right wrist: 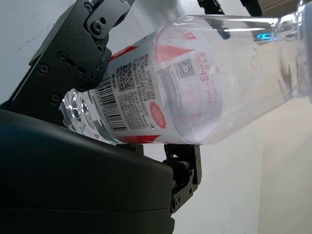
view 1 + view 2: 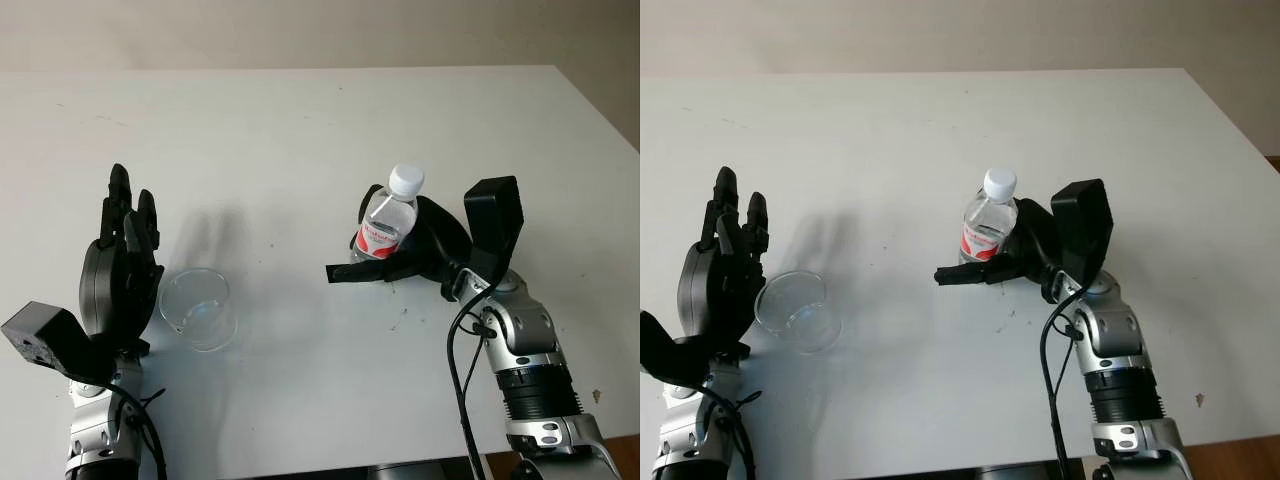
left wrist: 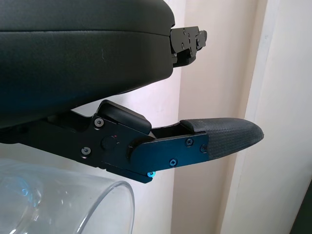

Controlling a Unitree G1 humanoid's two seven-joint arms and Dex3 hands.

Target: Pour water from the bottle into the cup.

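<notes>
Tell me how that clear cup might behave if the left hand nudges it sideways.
The cup looks thin, clear and nearly empty, so probably light: it would likely slide or tip on the smooth white table. The open left hand stands beside it, so even a gentle contact could shift it.

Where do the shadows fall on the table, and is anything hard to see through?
Left eye view: a soft shadow on the table lies beyond the left hand and the cup. Right wrist view: the right hand holds the see-through bottle.
</notes>
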